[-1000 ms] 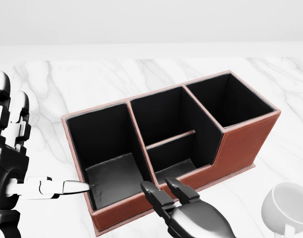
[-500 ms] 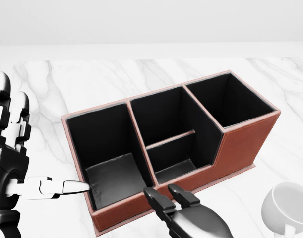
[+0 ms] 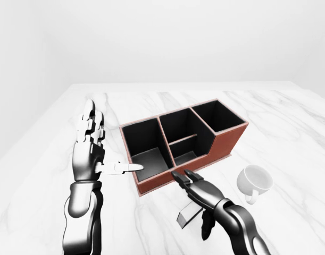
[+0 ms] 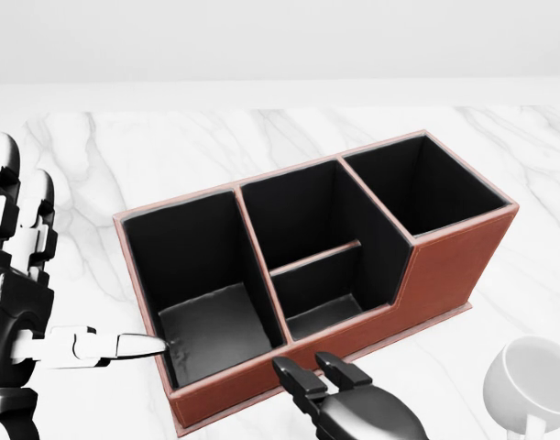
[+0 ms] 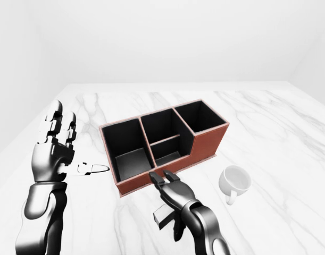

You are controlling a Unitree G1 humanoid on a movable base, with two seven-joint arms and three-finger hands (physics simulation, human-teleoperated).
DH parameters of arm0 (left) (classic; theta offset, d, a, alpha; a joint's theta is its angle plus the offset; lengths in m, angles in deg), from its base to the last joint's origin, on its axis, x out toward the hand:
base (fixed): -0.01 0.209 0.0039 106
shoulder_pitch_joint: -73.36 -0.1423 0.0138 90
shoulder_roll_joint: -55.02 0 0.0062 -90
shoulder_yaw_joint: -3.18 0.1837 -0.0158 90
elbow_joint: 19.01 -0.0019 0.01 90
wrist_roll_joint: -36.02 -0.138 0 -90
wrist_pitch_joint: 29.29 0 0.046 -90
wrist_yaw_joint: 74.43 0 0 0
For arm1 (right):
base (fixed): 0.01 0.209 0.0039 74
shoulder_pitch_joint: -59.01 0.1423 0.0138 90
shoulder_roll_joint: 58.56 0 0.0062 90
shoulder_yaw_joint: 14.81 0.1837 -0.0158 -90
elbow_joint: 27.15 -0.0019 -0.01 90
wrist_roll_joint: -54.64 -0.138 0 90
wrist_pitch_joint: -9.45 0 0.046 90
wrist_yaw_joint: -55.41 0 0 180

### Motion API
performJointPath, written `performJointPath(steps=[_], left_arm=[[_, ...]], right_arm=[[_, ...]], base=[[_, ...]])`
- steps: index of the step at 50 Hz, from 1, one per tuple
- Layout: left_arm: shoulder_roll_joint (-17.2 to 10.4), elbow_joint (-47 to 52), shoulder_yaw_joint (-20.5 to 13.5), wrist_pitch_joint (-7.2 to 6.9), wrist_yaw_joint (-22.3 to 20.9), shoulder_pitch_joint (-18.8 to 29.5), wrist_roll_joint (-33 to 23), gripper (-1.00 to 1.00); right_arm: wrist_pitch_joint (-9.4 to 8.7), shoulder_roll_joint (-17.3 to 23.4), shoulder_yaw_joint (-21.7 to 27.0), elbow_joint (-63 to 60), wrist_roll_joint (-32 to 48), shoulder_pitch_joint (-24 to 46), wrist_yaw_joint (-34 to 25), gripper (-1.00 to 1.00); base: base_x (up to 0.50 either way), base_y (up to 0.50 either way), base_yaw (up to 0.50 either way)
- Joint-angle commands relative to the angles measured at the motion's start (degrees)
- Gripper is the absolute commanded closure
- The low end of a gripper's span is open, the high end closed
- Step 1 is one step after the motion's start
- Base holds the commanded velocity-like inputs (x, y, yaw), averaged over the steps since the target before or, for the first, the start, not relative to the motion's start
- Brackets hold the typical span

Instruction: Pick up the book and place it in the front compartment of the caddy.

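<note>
The caddy is a red-brown box with black compartments, standing slantwise on the marble table. Its large left compartment and the low one beside it hold nothing. The book is a thin grey slab just under my right hand, below the caddy in the left-eye view. That hand is open, fingers stretched toward the caddy's near wall and thumb hanging beside the book; I cannot tell whether it touches the book. My left hand stands open and upright left of the caddy, thumb pointing at its left wall.
A white mug stands on the table to the right of my right hand, below the caddy's right end. The marble table stretches on all around, and its left edge runs past my left arm.
My right hand has drawn back toward the bottom of the head view, away from the caddy's near wall. The left hand and the caddy have not moved.
</note>
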Motion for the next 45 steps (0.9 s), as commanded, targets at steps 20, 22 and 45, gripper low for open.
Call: performJointPath(steps=[20, 22, 45], left_arm=[[0.14, 0.05, 0.21, 0.00, -0.03, -0.26, -0.11, -1.00], [0.11, 0.14, 0.20, 0.00, -0.02, -0.22, -0.10, -1.00], [-0.04, 0.27, -0.22, 0.00, -0.01, 0.12, 0.17, -1.00]], right_arm=[[0.00, 0.02, 0.12, 0.96, 0.45, -0.51, -0.07, 1.00], [0.00, 0.07, 0.07, 0.81, 0.50, -0.64, -0.07, 1.00], [0.00, 0.03, 0.10, -2.19, 0.64, -0.74, -0.07, 1.00]], base=[[0.00, 0.00, 0.00], [0.00, 0.00, 0.00], [0.00, 0.00, 0.00]])
